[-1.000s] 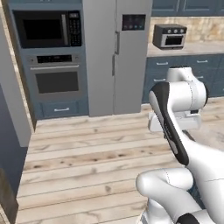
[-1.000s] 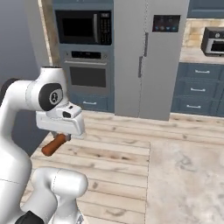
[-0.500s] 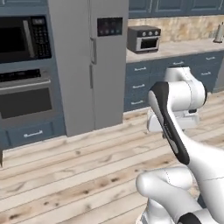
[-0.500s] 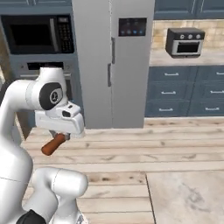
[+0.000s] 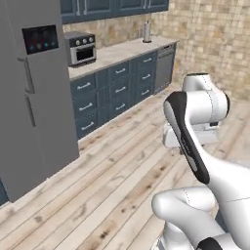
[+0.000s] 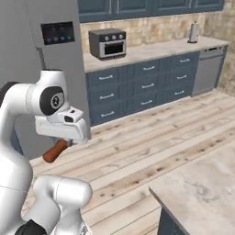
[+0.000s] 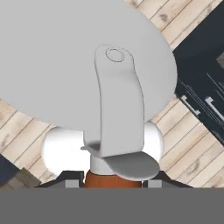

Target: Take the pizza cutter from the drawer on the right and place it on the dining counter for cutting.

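Observation:
My gripper [image 6: 64,137] hangs low in front of the arm and is shut on the pizza cutter. Its reddish-brown wooden handle [image 6: 55,150] sticks out down and to the left below the hand. In the hand view the handle [image 7: 113,180] sits between the two dark fingertips [image 7: 72,183], and the round silver-grey wheel blade [image 7: 57,57] spreads over the upper picture. A corner of the beige marbled dining counter [image 6: 206,186] shows at the lower right, well away from the gripper. The drawer is out of view.
A tall grey fridge [image 5: 29,97] stands at the left. Navy cabinets [image 6: 147,85] line the back wall under a stone worktop with a toaster oven [image 6: 108,43]. A grey dishwasher [image 6: 209,69] ends the run. Open wooden floor [image 5: 97,185] lies between.
The whole picture has slid to the left: the base has turned right, so the ovens have left the view and the cabinet run has come in. The cutter stays in the gripper.

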